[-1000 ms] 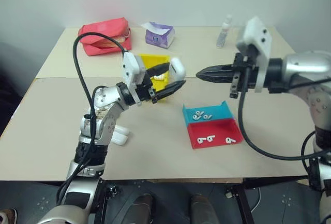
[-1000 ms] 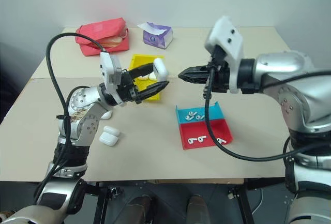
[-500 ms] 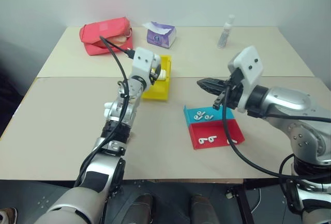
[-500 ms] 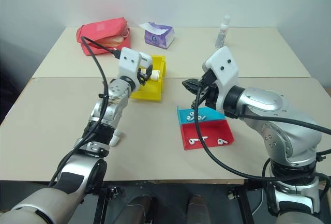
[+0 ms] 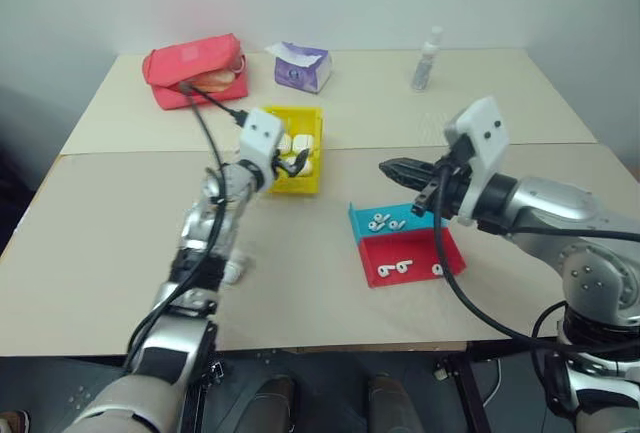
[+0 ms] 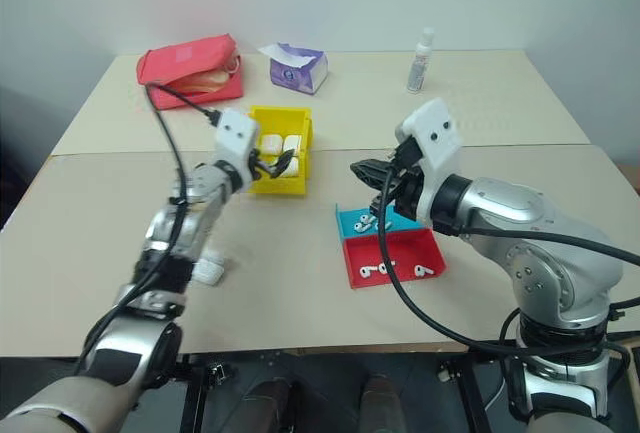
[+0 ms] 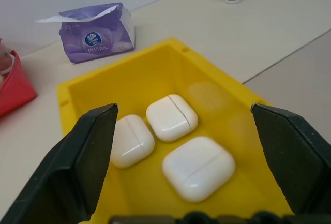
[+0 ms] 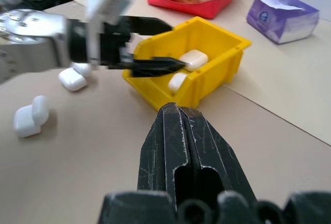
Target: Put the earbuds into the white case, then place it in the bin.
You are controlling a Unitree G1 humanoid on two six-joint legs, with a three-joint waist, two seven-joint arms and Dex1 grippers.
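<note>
The left gripper hangs over the yellow bin, fingers spread wide and holding nothing. Directly below and between its fingers lie three white cases, lids closed, on the bin floor. Beyond the gripper, past the bin's far wall, stands a purple tissue pack with a round blue logo whose lettering is too small to read.

The right gripper has its fingers pressed together, empty, pointing toward the bin. Just below it sits a blue-and-red tray holding loose earbuds. More white cases rest on the table beside the left arm.
</note>
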